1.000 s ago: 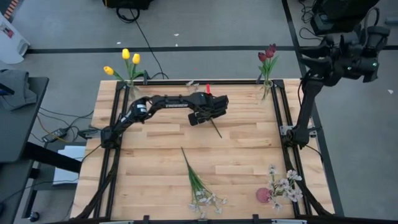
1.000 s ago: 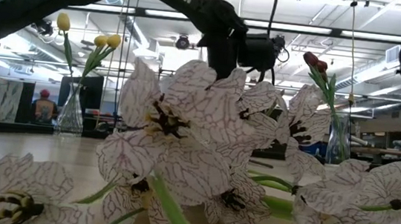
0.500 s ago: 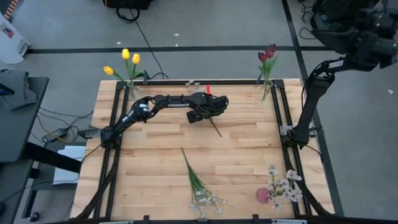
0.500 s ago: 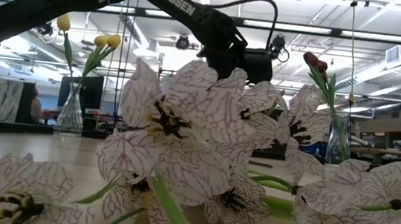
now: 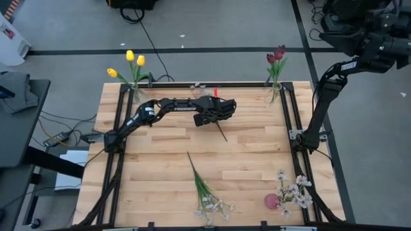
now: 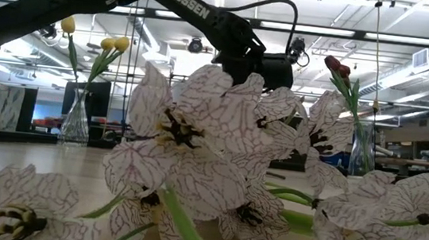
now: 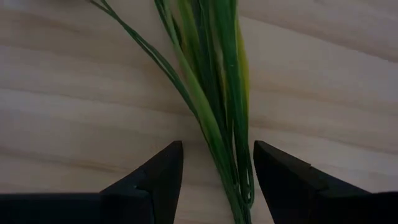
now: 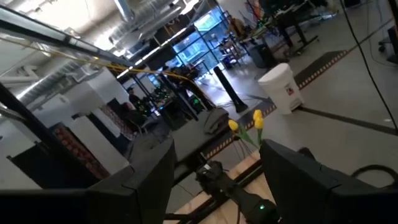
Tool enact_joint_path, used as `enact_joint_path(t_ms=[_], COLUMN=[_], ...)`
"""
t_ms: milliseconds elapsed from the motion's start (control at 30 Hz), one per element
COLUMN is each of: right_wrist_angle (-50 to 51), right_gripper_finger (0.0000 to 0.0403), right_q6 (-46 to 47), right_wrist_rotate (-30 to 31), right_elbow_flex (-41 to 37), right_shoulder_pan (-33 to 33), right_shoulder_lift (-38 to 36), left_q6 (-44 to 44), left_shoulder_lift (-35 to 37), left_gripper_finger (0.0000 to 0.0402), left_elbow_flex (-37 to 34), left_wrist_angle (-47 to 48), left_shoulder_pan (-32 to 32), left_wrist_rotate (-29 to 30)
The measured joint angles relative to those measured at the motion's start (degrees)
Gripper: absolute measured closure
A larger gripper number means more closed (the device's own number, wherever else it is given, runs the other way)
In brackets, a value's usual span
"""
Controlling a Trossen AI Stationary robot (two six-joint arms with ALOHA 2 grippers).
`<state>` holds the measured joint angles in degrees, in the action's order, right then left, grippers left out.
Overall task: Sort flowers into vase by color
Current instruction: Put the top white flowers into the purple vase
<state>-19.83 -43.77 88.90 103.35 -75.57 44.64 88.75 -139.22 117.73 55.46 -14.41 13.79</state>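
Room: a workshop hall with ceiling lights and a grey floor; a wooden surface (image 5: 160,186) stands in a black frame.
Change, left arm: it stays reached across the far middle of the surface, lower in the low view than a second ago, and unmoved over the last half second.
Change, right arm: it has swung up and away, off past the far right corner; its head is now cut off by the picture's edge.
Left claw (image 7: 216,163): fingers apart, down at the surface, straddling a bundle of green stems (image 7: 214,93) without closing on them.
Right claw (image 8: 216,171): fingers apart, holding nothing, raised high and looking out over the room.
Yellow tulips (image 5: 130,63): in a vase at the far left corner.
Dark red tulips (image 5: 277,56): in a vase at the far right corner.
Red strip (image 5: 215,92): small, showing at the left arm's head.
White spray (image 5: 207,192): lying on the near middle of the surface.
Second white spray (image 5: 293,190): near the right front corner, beside a pink round thing (image 5: 271,201).
Hidden: the left arm covers most of the flower under it; only the tail of the stem and, beyond the arm, some white blossom show.
Hard to see: white blossoms (image 6: 196,146) fill the low view and block the surface behind them.
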Motion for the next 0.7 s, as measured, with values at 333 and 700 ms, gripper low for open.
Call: enact_joint_path(t_ms=[333, 700], right_wrist_angle=[0.0, 0.2], right_gripper_finger=[0.0166, 0.0175], right_q6=[-0.3, -0.3], right_wrist_rotate=[1.0, 1.1], right_elbow_flex=[0.2, 0.2], right_shoulder_pan=[3.0, 4.1], right_shoulder_lift=[0.0, 0.0], left_q6=[0.0, -0.1], left_shoulder_lift=[-0.1, -0.2], left_gripper_finger=[0.0272, 0.0384], left_elbow_flex=[0.0, -0.2], left_wrist_angle=[2.4, 3.6], left_shoulder_pan=[0.3, 1.7], left_wrist_rotate=[0.8, 1.6])
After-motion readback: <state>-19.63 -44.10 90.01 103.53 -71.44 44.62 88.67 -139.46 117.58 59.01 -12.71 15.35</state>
